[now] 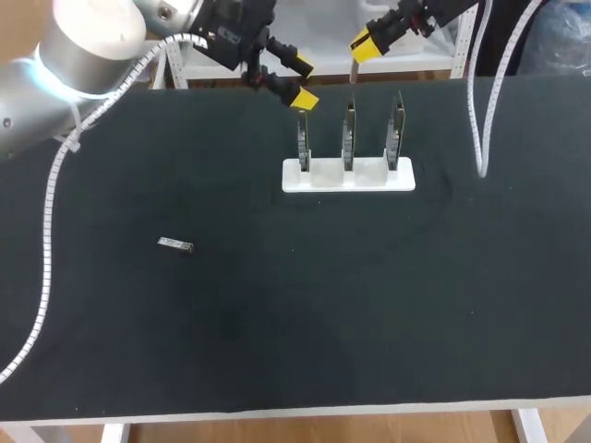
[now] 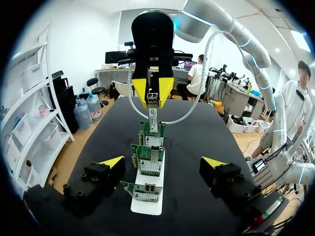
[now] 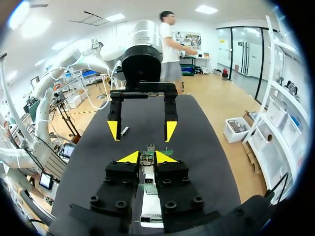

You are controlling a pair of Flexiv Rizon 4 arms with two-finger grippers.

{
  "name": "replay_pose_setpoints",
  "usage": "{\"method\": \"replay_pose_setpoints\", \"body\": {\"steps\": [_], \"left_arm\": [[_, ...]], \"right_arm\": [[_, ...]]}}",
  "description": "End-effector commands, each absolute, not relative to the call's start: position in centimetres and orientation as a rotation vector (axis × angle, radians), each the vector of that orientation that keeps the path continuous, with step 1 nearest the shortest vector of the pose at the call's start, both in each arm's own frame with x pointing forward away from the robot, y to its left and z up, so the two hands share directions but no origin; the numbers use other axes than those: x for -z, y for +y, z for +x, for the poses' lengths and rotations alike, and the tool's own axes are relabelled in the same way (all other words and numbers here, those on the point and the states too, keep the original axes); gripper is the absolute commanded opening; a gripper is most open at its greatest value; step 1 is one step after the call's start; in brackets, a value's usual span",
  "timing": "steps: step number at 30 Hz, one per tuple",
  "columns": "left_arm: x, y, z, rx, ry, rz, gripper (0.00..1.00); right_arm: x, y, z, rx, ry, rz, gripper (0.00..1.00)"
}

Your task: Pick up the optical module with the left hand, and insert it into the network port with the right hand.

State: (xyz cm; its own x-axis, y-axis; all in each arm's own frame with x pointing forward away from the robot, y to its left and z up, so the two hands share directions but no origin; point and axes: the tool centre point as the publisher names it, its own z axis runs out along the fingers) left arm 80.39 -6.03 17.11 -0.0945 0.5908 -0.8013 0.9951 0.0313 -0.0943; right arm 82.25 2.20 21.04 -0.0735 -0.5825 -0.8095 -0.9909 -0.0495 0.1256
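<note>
Standing on the far half of your black table [image 1: 295,332] is a white base [image 1: 323,177] that carries three network cards [image 1: 349,137] upright in a row. Your right gripper [image 2: 153,91] hangs over that row, fingers clenched on an optical module [image 2: 153,112] that points straight down. The module's lower end sits close above the cards' top edges. It lines up with the middle card, but does not touch it yet. Your left gripper [image 1: 303,83] hovers above the left end of the row, released, fingers spread wide. Seen from the left wrist, the three cards stand one behind another ahead of it, with the right gripper and its module above them. A second module [image 1: 174,245] lies flat on the table, well apart from the base, toward your left side. A white-wrapped cable [image 1: 480,120] from the right arm hangs down to the table just right of the base.
</note>
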Motion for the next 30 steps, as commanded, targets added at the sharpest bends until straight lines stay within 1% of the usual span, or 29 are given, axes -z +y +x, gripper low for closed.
{"method": "replay_pose_setpoints", "body": {"steps": [1,30], "left_arm": [[-16.9,-6.3,80.5,0.915,1.751,1.612,1.00],[-16.9,-7.5,80.7,0.923,1.723,1.622,1.00]], "right_arm": [[-21.0,2.0,81.4,-0.979,1.699,-1.661,0.00],[-21.0,1.4,81.2,-0.974,1.707,-1.652,0.00]]}}
